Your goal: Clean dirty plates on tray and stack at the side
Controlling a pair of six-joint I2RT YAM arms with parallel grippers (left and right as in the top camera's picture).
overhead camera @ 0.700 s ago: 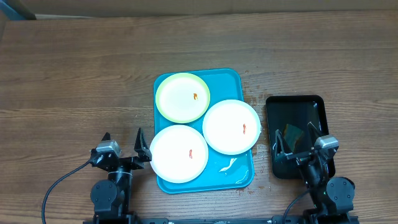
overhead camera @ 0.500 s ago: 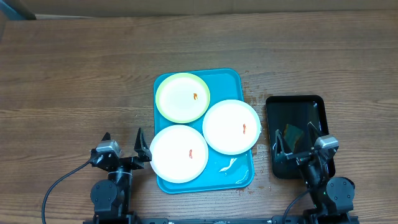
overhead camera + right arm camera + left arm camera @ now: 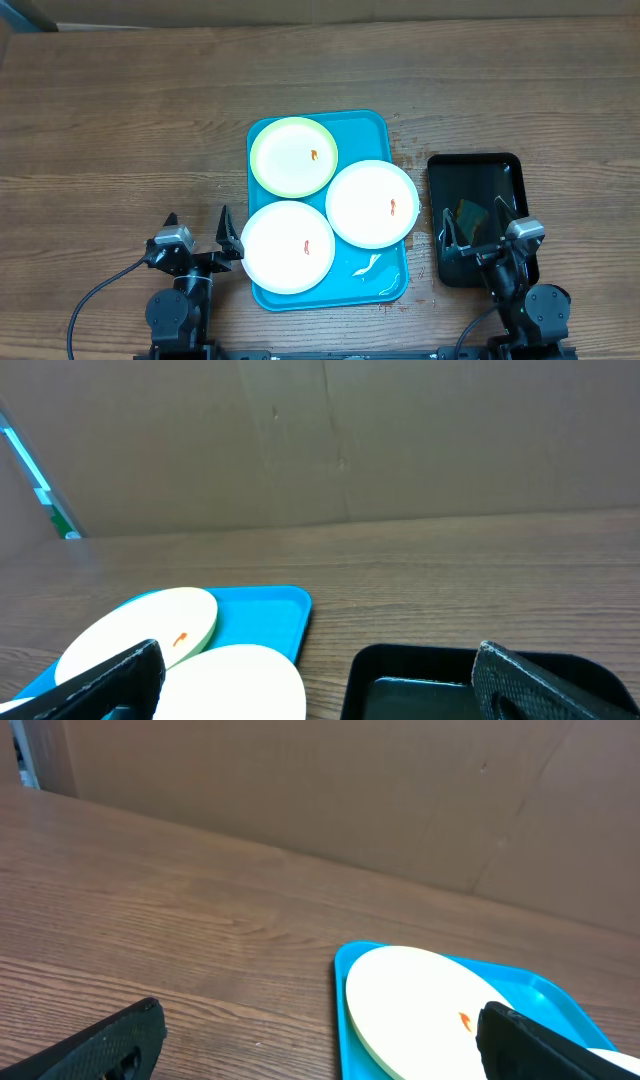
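A turquoise tray (image 3: 366, 128) lies at the table's middle with three plates on it, each with a small red-orange smear. The pale yellow-green plate (image 3: 293, 156) is at the back left; it also shows in the left wrist view (image 3: 420, 995) and the right wrist view (image 3: 150, 630). One white plate (image 3: 371, 203) is at the right, also in the right wrist view (image 3: 235, 680). The other white plate (image 3: 288, 247) is at the front left. My left gripper (image 3: 196, 232) is open and empty, left of the tray. My right gripper (image 3: 479, 226) is open and empty, over the black tray.
A smaller black tray (image 3: 476, 165) stands right of the turquoise tray and holds a greenish sponge (image 3: 468, 213). A wet smear (image 3: 365, 265) lies on the turquoise tray's front right corner. A cardboard wall (image 3: 350, 790) runs behind the table.
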